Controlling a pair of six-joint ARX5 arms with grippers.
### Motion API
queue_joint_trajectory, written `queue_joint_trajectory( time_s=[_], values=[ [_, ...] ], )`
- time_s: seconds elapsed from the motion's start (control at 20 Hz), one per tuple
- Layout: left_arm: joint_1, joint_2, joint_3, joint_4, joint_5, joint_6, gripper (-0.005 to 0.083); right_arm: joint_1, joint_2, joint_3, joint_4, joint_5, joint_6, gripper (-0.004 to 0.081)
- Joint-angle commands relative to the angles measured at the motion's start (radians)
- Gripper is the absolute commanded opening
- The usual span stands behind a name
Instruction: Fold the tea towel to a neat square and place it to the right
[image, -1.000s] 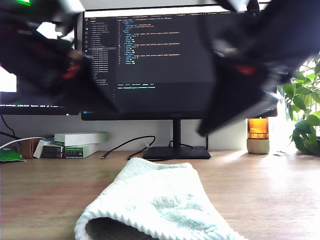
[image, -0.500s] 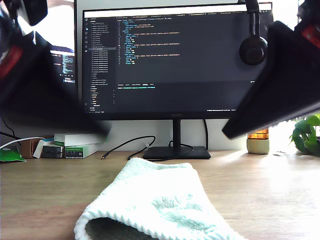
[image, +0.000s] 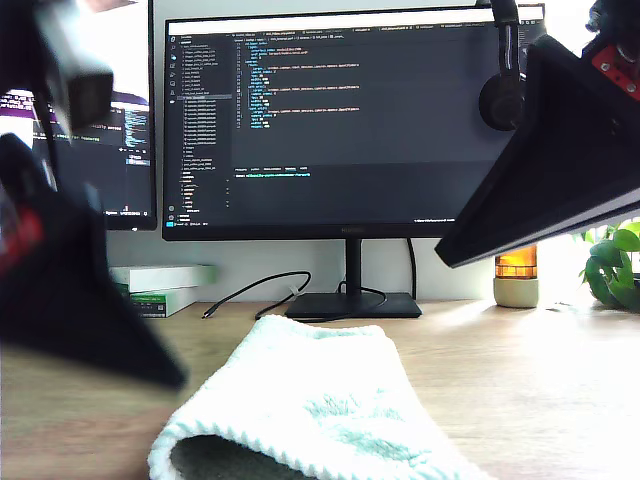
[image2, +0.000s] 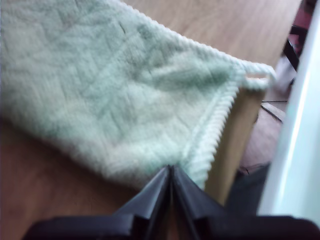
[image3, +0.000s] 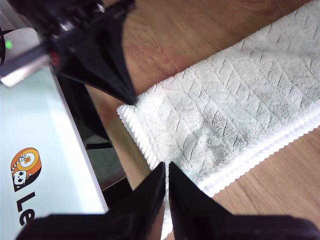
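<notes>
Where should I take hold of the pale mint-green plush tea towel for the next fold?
Probably at a corner of the pale mint-green plush tea towel, on its whitish ribbed hem. The towel lies flat on the wooden desk, and the hem is its firmest raised edge. Come down from above at the corner near my second gripper, whose jaws look shut now, so open first.

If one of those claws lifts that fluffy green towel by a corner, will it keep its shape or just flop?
Probably flop: the towel already sags in soft folds, one layer draped over another. It looks light, being thin plush. The ribbed hem may give the claw some grip. If pushed, it would likely bunch up on the wooden desk rather than slide.
</notes>
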Motion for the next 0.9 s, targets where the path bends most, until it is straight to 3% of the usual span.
queue_joint_trajectory(
  time_s=[0.0,0.5,0.85],
  values=[
    [-0.004,0.005,-0.02,0.027,0.001,-0.008,-0.0021,0.004,0.001,-0.006,0.011,-0.006,0.004,-0.0011],
    [-0.004,0.127,-0.02,-0.013,-0.028,-0.029,-0.0021,0.004,0.001,-0.006,0.014,-0.006,0.008,-0.0011],
    [-0.004,0.029,0.004,0.024,-0.015,-0.029,-0.0021,0.004,0.001,-0.006,0.005,-0.006,0.008,-0.0011]
  ],
)
